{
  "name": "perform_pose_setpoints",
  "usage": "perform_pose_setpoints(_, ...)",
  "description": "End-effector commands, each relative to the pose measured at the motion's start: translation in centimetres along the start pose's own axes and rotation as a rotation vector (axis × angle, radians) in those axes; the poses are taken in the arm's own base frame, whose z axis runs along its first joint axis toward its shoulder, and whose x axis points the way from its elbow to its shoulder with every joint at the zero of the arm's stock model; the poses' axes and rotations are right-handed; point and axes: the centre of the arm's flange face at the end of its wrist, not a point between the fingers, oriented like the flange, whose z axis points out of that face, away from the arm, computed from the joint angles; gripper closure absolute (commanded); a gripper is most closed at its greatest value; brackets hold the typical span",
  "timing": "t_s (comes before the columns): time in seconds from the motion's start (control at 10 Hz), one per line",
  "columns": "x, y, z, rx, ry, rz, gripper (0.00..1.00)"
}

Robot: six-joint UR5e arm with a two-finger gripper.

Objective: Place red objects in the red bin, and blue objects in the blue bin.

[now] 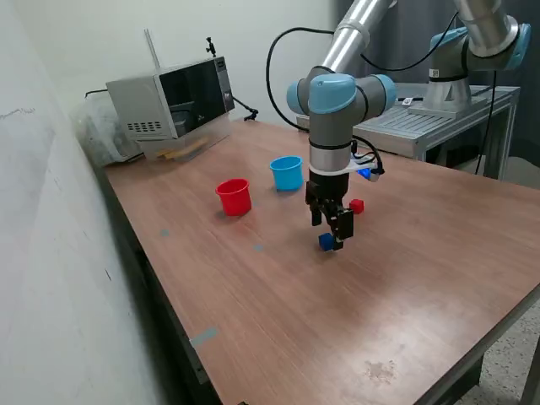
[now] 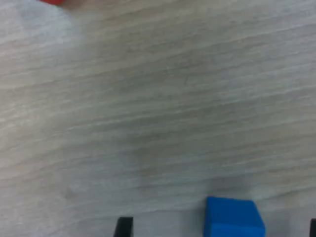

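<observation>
Exterior view: wooden table [image 1: 278, 312] carries a microwave [image 1: 173, 103] at the far corner on the exterior view's left, glass door dark, vent grille on its side; no lettering readable on it. Red cup [image 1: 234, 197] and light-blue cup [image 1: 287, 172] stand upright, near each other but apart, the blue one toward the exterior view's right and further back. One blue cube [image 1: 326, 241] lies on the table right at the fingertips of the gripper [image 1: 336, 242]. One red cube [image 1: 357, 205] sits just behind the gripper, not hidden by the wrist. Another bit of blue [image 1: 364, 174] shows beside the wrist cable; can't tell if it's a cube. Nothing stands between the cube and the cups. A second robot's base [image 1: 447, 80] sits on a metal stand [image 1: 422, 122] behind the table.

Arm: UR5e forearm comes down from the upper frame, wrist vertical, gripper pointing straight down, tips at table level.

Wrist view: mostly bare wood grain. Blue cube [image 2: 233, 217] lies at the frame edge between two dark fingertips [image 2: 123, 226], nearer one side, clear gap to the visible tip. Jaws spread apart, gripping nothing. Sliver of red [image 2: 52, 2] in the corner, too cropped to identify.
</observation>
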Motion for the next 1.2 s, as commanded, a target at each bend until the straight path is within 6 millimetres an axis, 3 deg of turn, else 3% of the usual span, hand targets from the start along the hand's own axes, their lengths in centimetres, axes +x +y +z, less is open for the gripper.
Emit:
perform_pose_setpoints(0.0, 0.61, -0.60, -0.08, 0.004, 0.001, -0.009, 0.00)
perform_pose_setpoints(0.2, 0.58, -0.74, 0.10, 0.006, 0.000, -0.008, 0.00)
perform_pose_setpoints(0.3, 0.58, -0.74, 0.10, 0.006, 0.000, -0.009, 1.00)
perform_pose_setpoints(1.1, 0.59, -0.63, -0.11, -0.003, 0.004, -0.005, 1.00)
